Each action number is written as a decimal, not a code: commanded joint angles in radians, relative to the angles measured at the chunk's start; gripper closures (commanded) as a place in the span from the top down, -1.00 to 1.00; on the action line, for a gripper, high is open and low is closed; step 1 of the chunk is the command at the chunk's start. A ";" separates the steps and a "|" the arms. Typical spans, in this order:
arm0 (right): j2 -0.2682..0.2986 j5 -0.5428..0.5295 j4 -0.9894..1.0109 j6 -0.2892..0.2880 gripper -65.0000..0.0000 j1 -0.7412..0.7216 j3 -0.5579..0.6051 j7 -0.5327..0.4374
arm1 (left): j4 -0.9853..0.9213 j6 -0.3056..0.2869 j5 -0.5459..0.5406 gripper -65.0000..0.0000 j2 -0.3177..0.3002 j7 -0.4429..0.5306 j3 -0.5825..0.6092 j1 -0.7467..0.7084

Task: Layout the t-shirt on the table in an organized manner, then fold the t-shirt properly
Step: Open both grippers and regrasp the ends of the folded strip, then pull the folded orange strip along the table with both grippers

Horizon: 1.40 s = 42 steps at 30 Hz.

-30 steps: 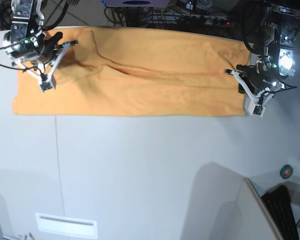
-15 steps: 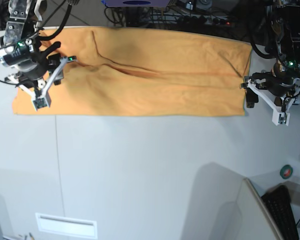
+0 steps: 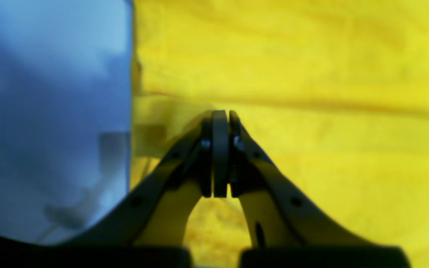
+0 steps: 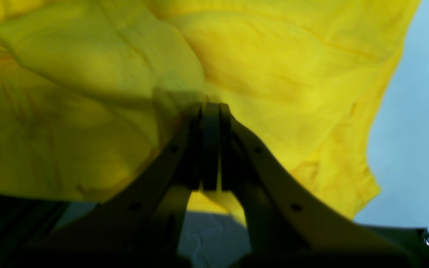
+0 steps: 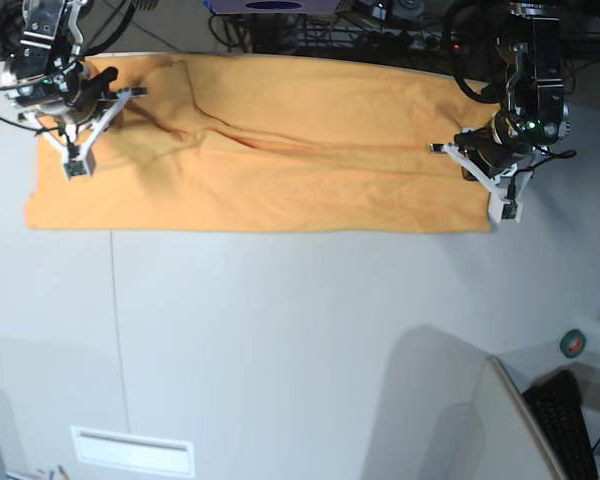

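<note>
Broad white surface (image 5: 300, 350), smooth and matte, so little friction to expect under cloth. Stretched across its far part, as a long orange band with the near edge straight and the far edge at or over the surface's rim: the t-shirt (image 5: 310, 190). Soft, light, limp cotton by the look of it; no stiffness to carry a shape, likely to sag and drag, and to bunch if pushed rather than pulled. A raised ridge (image 5: 270, 145) running along the middle, so not yet flat.

Best taken at edges and corners, both ends at once, pinching every layer and keeping the cloth taut between the two grips; a hold in mid-panel would probably only make a tent.

Left hand (image 3: 220, 115) down on the fabric just inside the shirt's end edge, jaws pressed together. Right hand (image 4: 210, 108) at the opposite end, jaws likewise together, with rumpled cloth around the tips. Cannot tell whether either has fabric pinched between the pads.
</note>
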<state>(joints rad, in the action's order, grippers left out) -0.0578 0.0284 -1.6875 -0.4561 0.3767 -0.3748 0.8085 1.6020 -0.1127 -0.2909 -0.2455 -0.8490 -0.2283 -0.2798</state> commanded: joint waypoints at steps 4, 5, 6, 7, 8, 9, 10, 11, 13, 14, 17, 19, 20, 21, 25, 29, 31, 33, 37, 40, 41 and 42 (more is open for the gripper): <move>0.005 -0.008 0.020 -0.002 -1.00 -0.006 0.017 -0.011 | 0.034 -0.003 -0.006 -1.00 -0.013 0.014 -0.006 0.000; 0.005 -0.008 0.022 -0.002 -1.00 -0.006 0.017 -0.011 | 0.045 -0.003 -0.006 -1.00 -0.013 0.014 -0.006 -0.002; 0.005 -0.008 0.034 -0.002 -1.00 -0.006 0.018 -0.011 | 0.056 -0.003 -0.006 -1.00 -0.013 0.014 -0.006 -0.005; 0.005 -0.008 0.050 -0.002 -1.00 -0.009 0.018 -0.011 | 0.065 -0.003 -0.006 -1.00 -0.008 0.014 -0.006 -0.006; 0.005 -0.008 0.059 -0.002 -1.00 -0.009 0.018 -0.011 | 0.071 -0.003 -0.006 -1.00 -0.007 0.012 -0.006 -0.006; 0.005 -0.008 0.057 -0.002 -1.00 -0.009 0.018 -0.011 | 0.073 -0.003 -0.006 -1.00 -0.005 0.012 0.000 -0.006; 0.005 -0.005 0.036 -0.002 -1.00 -0.008 0.010 -0.010 | 0.070 -0.003 -0.006 -1.00 -0.005 0.012 0.004 -0.005; 0.005 -0.003 0.002 -0.002 -1.00 -0.002 0.007 -0.007 | 0.067 -0.003 -0.006 -1.00 -0.004 0.012 0.004 -0.002; 0.011 -0.003 -0.058 0.003 -1.00 0.014 0.007 -0.005 | 0.045 -0.003 -0.006 -1.00 -0.001 0.012 0.005 0.001; 0.013 -0.003 -0.066 0.004 -1.00 0.014 0.007 -0.005 | 0.028 -0.003 -0.006 -1.00 0.004 0.014 0.005 0.012; 0.032 -0.002 -0.004 0.004 -1.00 -0.020 0.012 -0.005 | -0.029 -0.003 0.003 -1.00 0.015 0.014 0.007 0.034; 0.040 -0.002 0.091 0.004 -1.00 -0.064 0.009 -0.010 | -0.064 -0.003 0.000 -1.00 0.016 0.014 0.007 0.050; 0.042 -0.002 0.128 0.004 -1.00 -0.078 0.009 -0.011 | -0.084 -0.003 -0.001 -1.00 0.016 0.014 0.008 0.060; 0.043 -0.002 0.163 0.004 -1.00 -0.095 0.009 -0.011 | -0.113 -0.003 0.003 -1.00 0.016 0.014 0.014 0.072; 0.063 -0.003 0.249 0.004 -1.00 -0.163 0.009 -0.015 | -0.239 -0.003 0.003 -1.00 0.010 0.014 0.073 0.150; 0.068 -0.002 0.312 0.004 -1.00 -0.242 0.009 -0.025 | -0.345 -0.003 0.003 -1.00 0.015 0.021 0.091 0.251; 0.079 -0.002 0.353 0.004 -1.00 -0.285 0.009 -0.025 | -0.388 -0.003 0.003 -1.00 0.016 0.061 0.091 0.296; 0.098 -0.002 0.406 0.004 -1.00 -0.335 0.007 -0.027 | -0.452 -0.003 0.003 -1.00 0.016 0.103 0.117 0.351; 0.115 -0.002 0.485 0.006 -1.00 -0.424 -0.013 -0.027 | -0.613 -0.002 0.003 -1.00 0.011 0.173 0.214 0.471; 0.117 -0.002 0.513 0.006 -1.00 -0.473 -0.077 -0.027 | -0.701 0.000 0.000 -1.00 0.018 0.231 0.249 0.543; 0.118 -0.002 0.516 0.006 -1.00 -0.480 -0.092 -0.025 | -0.702 0.000 -0.004 -1.00 0.018 0.233 0.257 0.558; 0.118 -0.002 0.518 0.006 -1.00 -0.482 -0.099 -0.025 | -0.690 0.000 -0.006 -1.00 0.018 0.233 0.258 0.563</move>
<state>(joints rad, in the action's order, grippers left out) 0.0498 0.0154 -1.1606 -0.4595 -0.0982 -0.4706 0.7784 0.9039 -0.1081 -0.2920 -0.2234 -0.5987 0.0292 0.2775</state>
